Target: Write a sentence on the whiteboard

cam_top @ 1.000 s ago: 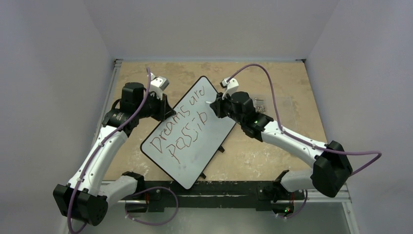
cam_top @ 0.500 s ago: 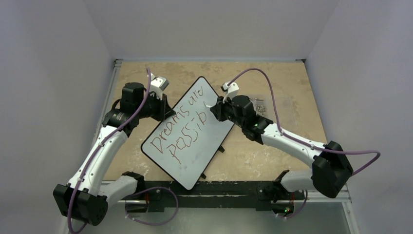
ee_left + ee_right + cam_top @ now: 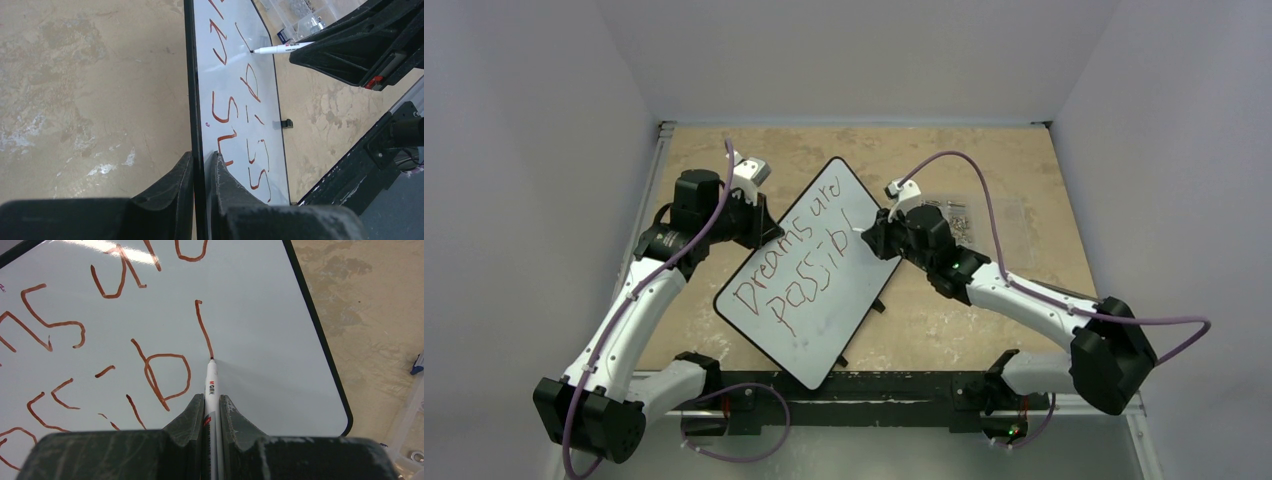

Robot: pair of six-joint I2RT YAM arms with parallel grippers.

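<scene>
Seen from above, a tan, mottled, stone-look table [image 3: 984, 310] fills the middle of the view. Plain pale lavender-grey walls close it in on three sides: a back wall [image 3: 854, 50] beyond its far edge, a left wall [image 3: 524, 150] and a right wall [image 3: 1184, 150] rising at its sides. A silver metal rail [image 3: 654, 190] runs along the table's left edge. Below its near edge lies a smooth grey surface [image 3: 874, 455]. The light is soft and even.

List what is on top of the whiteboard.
Red handwriting, and the tip of the marker held in the right gripper, touching the last stroke's end. The left gripper hides a little of the whiteboard edge.
</scene>
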